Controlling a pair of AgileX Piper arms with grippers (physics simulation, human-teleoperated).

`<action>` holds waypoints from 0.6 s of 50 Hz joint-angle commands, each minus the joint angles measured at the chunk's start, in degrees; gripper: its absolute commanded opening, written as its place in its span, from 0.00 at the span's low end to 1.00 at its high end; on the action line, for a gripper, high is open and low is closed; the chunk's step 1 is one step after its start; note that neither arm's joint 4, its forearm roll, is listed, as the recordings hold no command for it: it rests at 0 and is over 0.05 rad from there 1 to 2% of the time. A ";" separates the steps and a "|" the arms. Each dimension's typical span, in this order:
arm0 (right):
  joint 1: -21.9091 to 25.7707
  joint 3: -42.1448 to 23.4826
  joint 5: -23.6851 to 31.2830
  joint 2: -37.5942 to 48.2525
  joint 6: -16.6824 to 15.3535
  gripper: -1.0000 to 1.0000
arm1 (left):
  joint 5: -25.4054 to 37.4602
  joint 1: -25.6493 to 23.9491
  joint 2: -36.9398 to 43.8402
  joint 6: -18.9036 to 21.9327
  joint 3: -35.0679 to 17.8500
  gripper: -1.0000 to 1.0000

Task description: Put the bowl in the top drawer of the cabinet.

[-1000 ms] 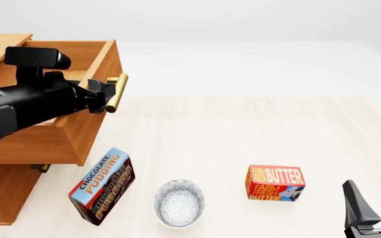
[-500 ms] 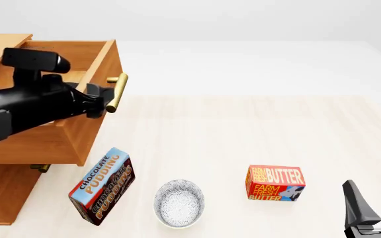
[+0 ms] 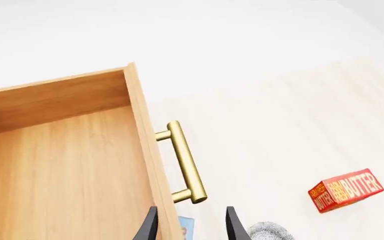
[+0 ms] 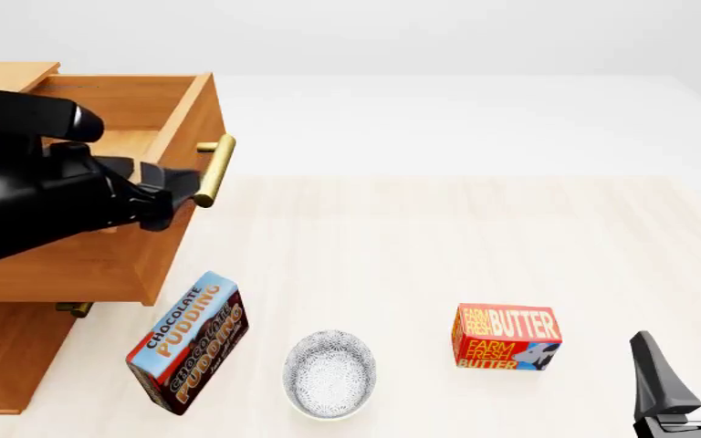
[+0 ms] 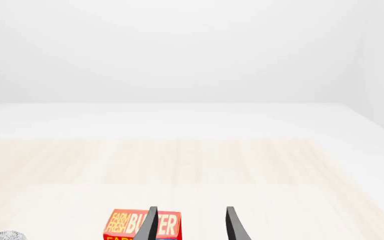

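Pale wood table, white backdrop; top drawer open

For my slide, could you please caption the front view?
Top drawer pulled open, left gripper open beside its handle; bowl waits on the table between pudding box and butter box.

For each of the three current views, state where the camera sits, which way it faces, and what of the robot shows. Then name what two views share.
Front view: fixed above and behind the arms, looking forward and down at the table; the left arm and the right claw show.
Left wrist view: behind the left claw, facing the open top drawer and its handle.
Right wrist view: behind the right claw, facing across the table.
Shared: both wrist views show the butter box.
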 commanded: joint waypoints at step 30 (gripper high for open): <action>0.00 0.05 -0.07 0.02 0.00 1.00 | 3.23 -4.53 -8.63 4.00 -0.38 1.00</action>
